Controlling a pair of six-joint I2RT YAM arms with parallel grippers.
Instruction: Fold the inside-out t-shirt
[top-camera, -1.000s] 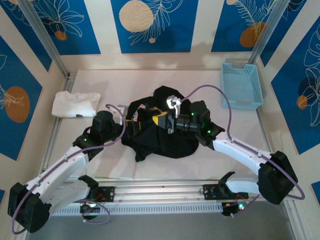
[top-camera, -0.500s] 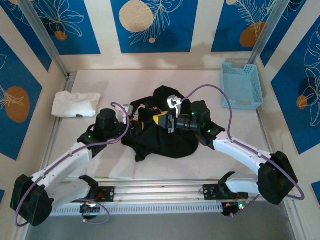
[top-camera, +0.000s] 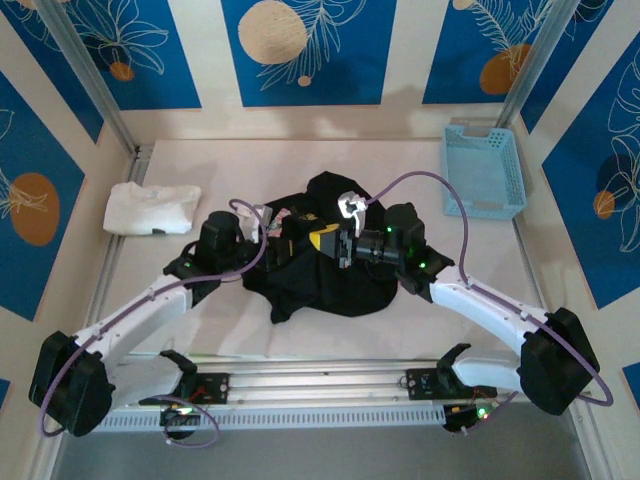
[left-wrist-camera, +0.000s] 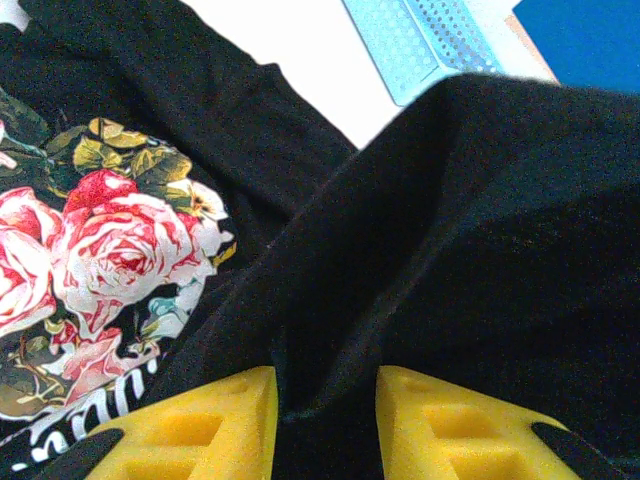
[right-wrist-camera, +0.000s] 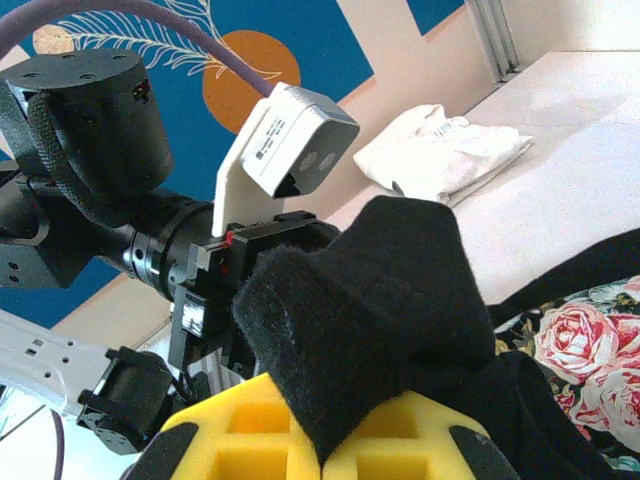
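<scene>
The inside-out t-shirt (top-camera: 325, 280) lies bunched in a black heap at mid-table, a rose print (left-wrist-camera: 95, 250) showing on it. My left gripper (top-camera: 287, 234) hangs above the heap's left side. In the left wrist view its yellow fingers (left-wrist-camera: 225, 420) stand a little apart with a thick fold of black cloth (left-wrist-camera: 327, 400) in front of them. My right gripper (top-camera: 322, 242) meets it from the right, shut on another fold of the t-shirt (right-wrist-camera: 370, 300) and holding it raised. That fold drapes over the right gripper's yellow fingers (right-wrist-camera: 240, 435).
A folded white t-shirt (top-camera: 150, 208) lies at the left of the table. A light-blue basket (top-camera: 483, 170) stands at the back right. The left arm's wrist camera (right-wrist-camera: 285, 140) hangs close in front of the right gripper. Metal frame posts rise at the back corners.
My left arm has moved to the right above the t-shirt heap, and its jaws have narrowed. The right arm has held still with its fold.
</scene>
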